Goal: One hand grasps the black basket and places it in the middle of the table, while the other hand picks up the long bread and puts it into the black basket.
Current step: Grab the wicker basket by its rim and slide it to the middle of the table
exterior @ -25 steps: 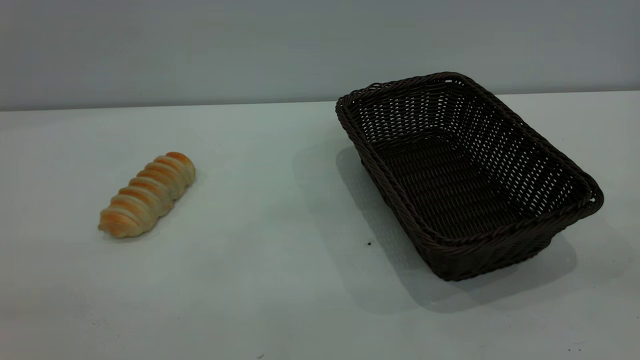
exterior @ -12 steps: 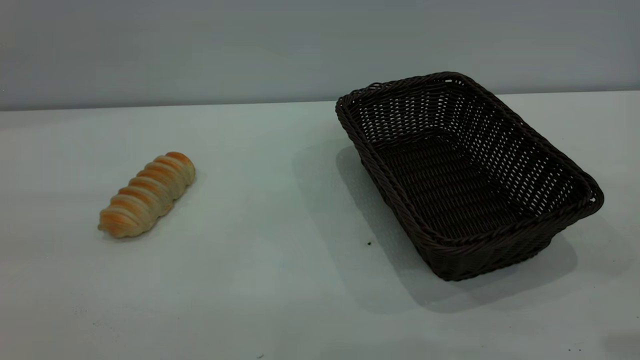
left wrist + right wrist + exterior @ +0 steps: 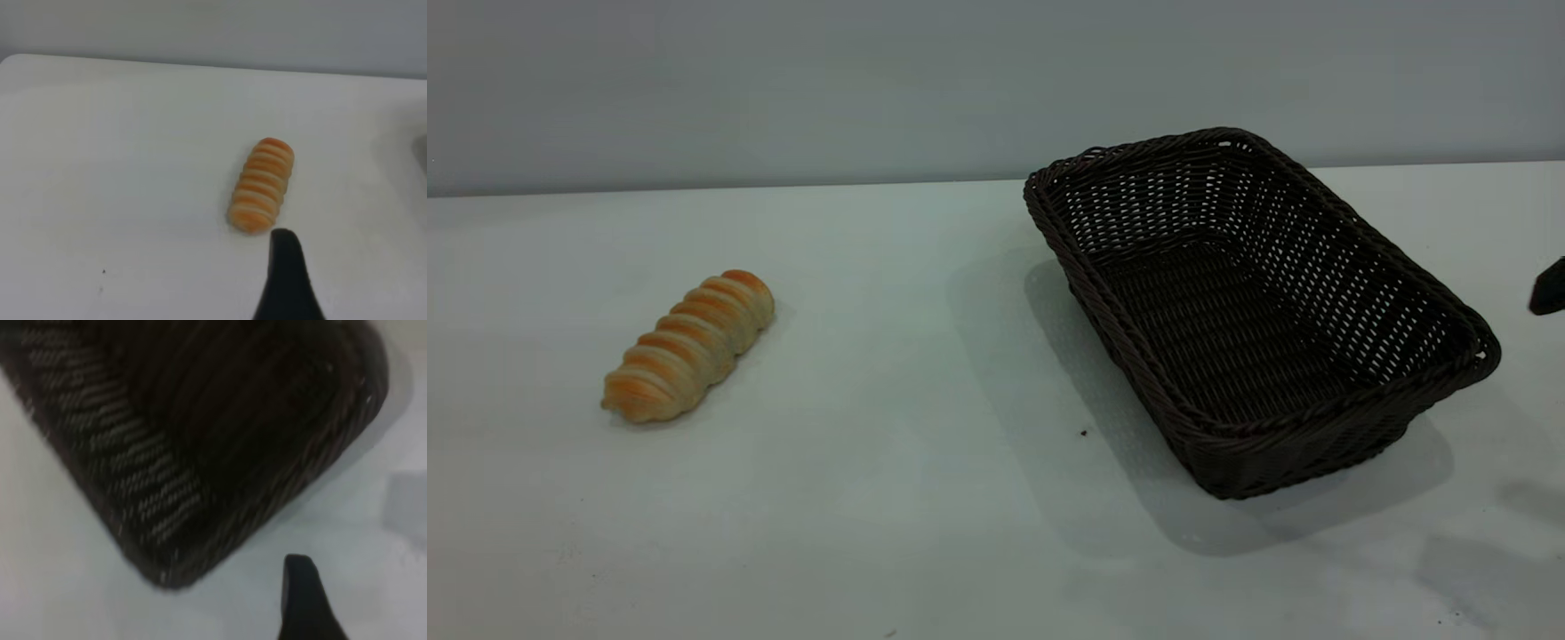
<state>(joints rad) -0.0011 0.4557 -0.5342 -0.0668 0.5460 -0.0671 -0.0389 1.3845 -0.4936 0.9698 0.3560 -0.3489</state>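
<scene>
Right end effector point(image 3: 1549, 286), grip state indeterminate, nears the empty black basket point(image 3: 1449, 311); a misjudged rim approach could shove it across the tabletop point(image 3: 925, 498)

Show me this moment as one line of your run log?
black basket: empty, right side of table | long bread: lying left, untouched | right gripper: at right edge, beside basket | left gripper: high above table

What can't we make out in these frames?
- Left gripper: left wrist view cuts it off at the edge; one finger shows, spread unknown.
- Right gripper: a sliver at the exterior view's edge; right wrist view shows one finger.
- Basket: right wrist view too blurred for weave detail.
</scene>
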